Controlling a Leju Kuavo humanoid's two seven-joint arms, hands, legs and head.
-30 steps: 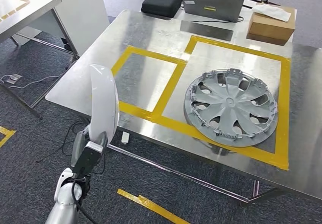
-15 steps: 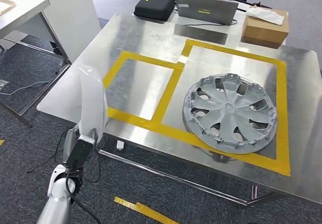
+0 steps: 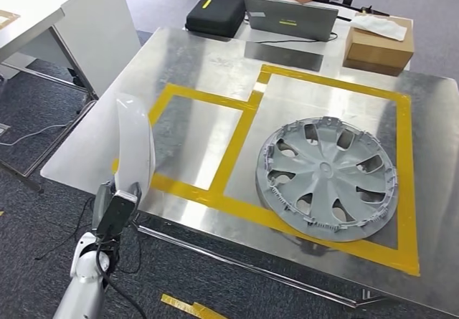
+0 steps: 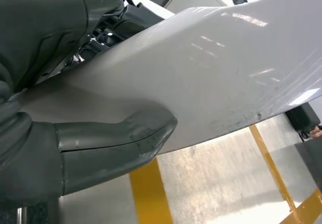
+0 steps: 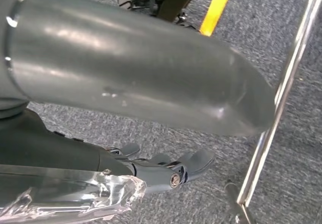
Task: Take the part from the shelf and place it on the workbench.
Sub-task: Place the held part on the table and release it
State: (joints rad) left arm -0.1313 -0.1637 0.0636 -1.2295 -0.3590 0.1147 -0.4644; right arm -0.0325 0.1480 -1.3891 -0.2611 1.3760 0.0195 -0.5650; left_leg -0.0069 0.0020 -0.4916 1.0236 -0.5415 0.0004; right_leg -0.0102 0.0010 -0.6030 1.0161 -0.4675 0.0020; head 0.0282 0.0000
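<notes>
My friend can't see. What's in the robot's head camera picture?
The robot's left hand holds a curved white part upright at the near edge of a steel workbench. A grey hubcap lies inside a yellow-taped square; an empty taped square sits beside it.

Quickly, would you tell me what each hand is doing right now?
Left hand: holding the white curved part.
Right hand: holds nothing, fingers apart.

1. The white part [image 3: 133, 145] held in the left hand [image 3: 111, 215] looks like glossy, smooth plastic, with fine dark specks near one edge in the left wrist view.
2. Just beyond the left hand, the bench [image 3: 211, 61] is brushed metal, dully reflective, marked with shiny yellow tape [image 3: 241, 134].
3. Well right of it, the wheel cover [image 3: 326, 175] is matt grey plastic.
4. Beneath the right hand [image 5: 167, 171], the floor [image 5: 300, 148] is rough grey carpet.
</notes>
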